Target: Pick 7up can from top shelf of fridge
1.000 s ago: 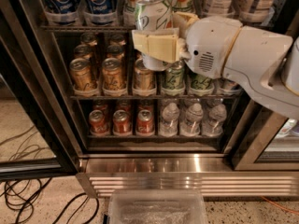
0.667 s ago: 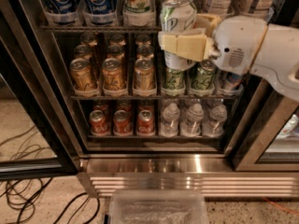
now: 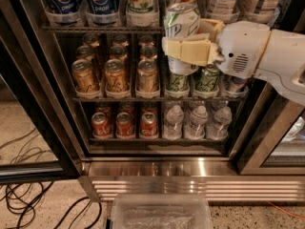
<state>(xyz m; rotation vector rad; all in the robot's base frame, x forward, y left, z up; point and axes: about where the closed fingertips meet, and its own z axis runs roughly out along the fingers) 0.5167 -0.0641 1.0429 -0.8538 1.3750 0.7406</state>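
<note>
My gripper (image 3: 183, 49) is shut on a pale 7up can (image 3: 182, 24), with cream fingers (image 3: 187, 50) wrapped around its lower half. The can hangs upright in front of the fridge (image 3: 143, 166), at the top shelf's edge and right of centre. Its silver rim sits above the shelf's edge. Another 7up can (image 3: 141, 3) stands on the top shelf to the left of the held one. The white arm reaches in from the right.
Two blue Pepsi cans (image 3: 80, 1) stand at the top left. Gold cans (image 3: 114, 73) and green-and-white cans (image 3: 193, 82) fill the middle rack. Red cans (image 3: 125, 123) and water bottles (image 3: 195, 120) fill the lower one. A clear plastic bin (image 3: 159, 213) and black cables (image 3: 28, 202) lie on the floor.
The gripper has carried the 7up can to the right and slightly out from the shelf, and the arm has drawn back toward the right.
</note>
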